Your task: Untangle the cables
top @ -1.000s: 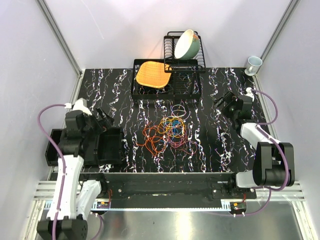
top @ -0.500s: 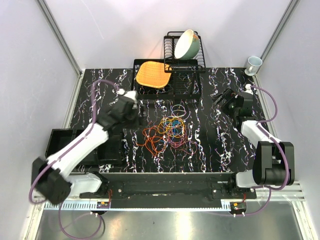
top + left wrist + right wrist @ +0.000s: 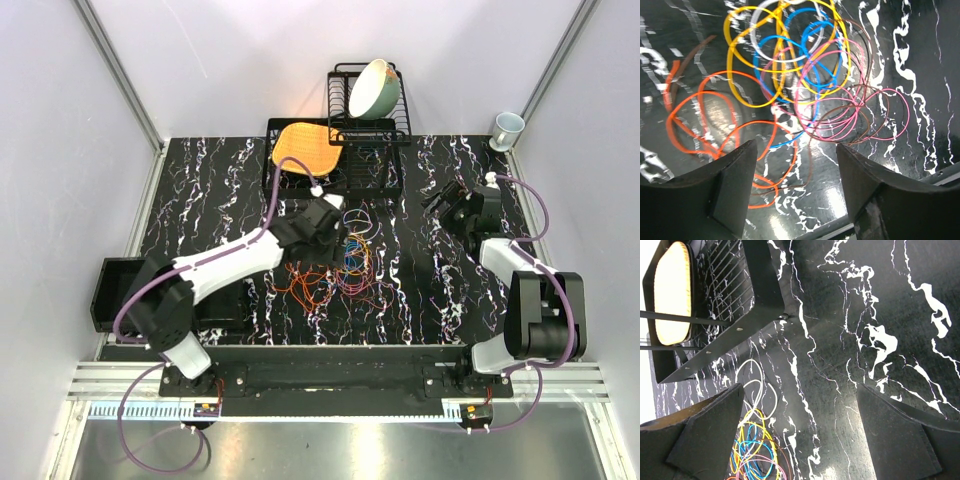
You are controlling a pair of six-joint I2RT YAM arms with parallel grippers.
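Observation:
The cables [image 3: 345, 262] lie as a loose tangle of orange, yellow, blue, pink and white loops in the middle of the black marbled table. My left gripper [image 3: 322, 232] hangs over the tangle's upper left part, open and empty. In the left wrist view the cables [image 3: 805, 85] spread just ahead of the open gripper [image 3: 797, 175], with orange loops at the left and pink ones at the right. My right gripper [image 3: 447, 205] is open and empty to the right of the tangle, well apart from it. The right wrist view shows the cables [image 3: 757, 450] at the lower left, beyond the left finger.
A black dish rack [image 3: 368, 120] with a green bowl [image 3: 374, 88] and an orange woven plate [image 3: 304, 148] stands at the back. A black bin [image 3: 115, 290] sits at the left edge. A white cup [image 3: 507, 128] stands at the far right corner.
My left arm has swung from the black bin at the left across the table to above the tangle. The right arm has barely moved. The cables lie as before.

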